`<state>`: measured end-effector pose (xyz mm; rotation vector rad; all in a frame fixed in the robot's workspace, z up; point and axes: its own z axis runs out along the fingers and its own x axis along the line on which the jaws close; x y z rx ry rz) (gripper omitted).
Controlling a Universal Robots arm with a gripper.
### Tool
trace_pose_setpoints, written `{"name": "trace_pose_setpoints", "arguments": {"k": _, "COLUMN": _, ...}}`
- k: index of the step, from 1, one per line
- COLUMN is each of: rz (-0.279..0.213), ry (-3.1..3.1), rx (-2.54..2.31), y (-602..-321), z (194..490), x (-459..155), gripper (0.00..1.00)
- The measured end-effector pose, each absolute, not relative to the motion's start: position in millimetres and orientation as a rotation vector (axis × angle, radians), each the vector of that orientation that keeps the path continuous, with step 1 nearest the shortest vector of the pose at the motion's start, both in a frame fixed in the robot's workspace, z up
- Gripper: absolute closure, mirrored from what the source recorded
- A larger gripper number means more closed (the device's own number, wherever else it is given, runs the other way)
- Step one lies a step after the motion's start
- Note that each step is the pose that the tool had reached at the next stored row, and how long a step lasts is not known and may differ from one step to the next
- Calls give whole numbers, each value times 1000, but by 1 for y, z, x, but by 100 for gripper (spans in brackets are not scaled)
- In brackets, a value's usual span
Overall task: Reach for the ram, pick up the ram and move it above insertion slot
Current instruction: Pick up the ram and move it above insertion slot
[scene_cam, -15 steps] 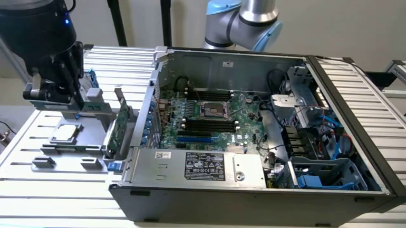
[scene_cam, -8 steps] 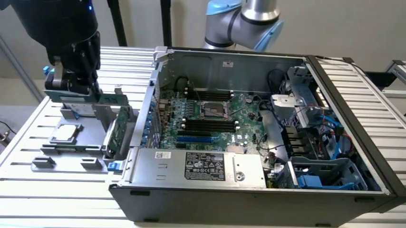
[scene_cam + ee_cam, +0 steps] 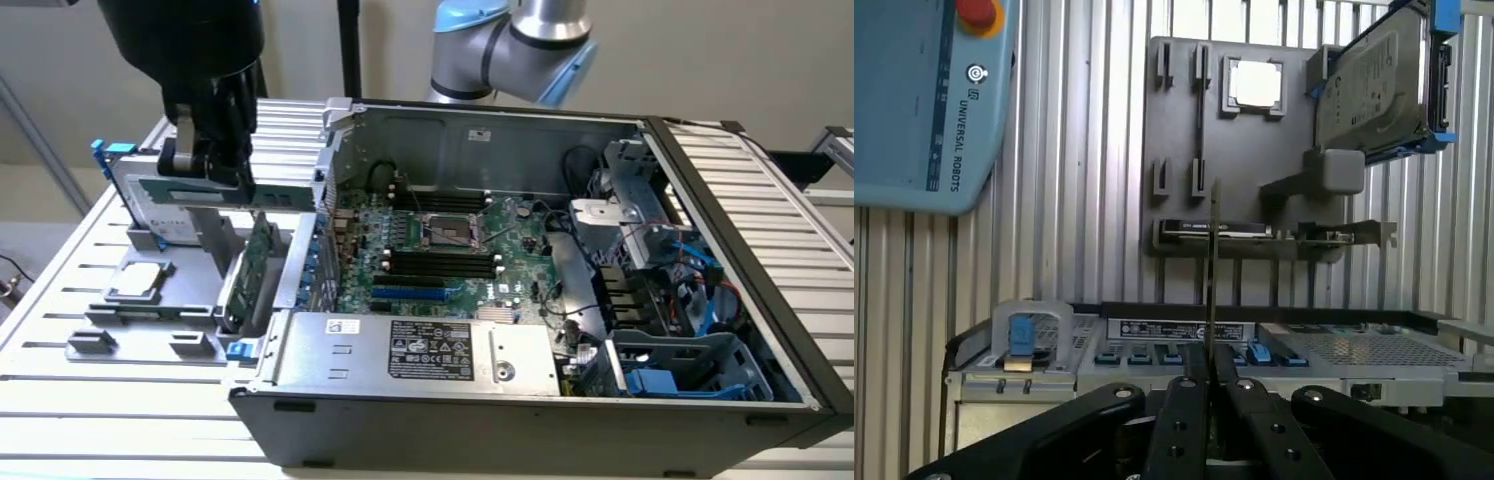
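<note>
Tool (image 3: 1211, 385) clamping ram (image 3: 1212, 270) above slatted table (image 3: 1084, 150)

You get even, soft light here; the open grey computer case (image 3: 561, 300) keeps a dim interior. In the wrist view, the black gripper fingers (image 3: 1184, 430) blur, and glare whitens the small square silver chip (image 3: 1256, 84).
</note>
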<state>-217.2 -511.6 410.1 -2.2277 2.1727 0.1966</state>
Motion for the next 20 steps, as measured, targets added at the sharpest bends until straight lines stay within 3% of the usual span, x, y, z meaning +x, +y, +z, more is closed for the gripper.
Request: {"name": "trace_pose_setpoints", "arguments": {"k": 20, "rz": 207, "ry": 2167, "rx": -2223, "y": -510, "z": 410, "x": -126, "gripper": 86}}
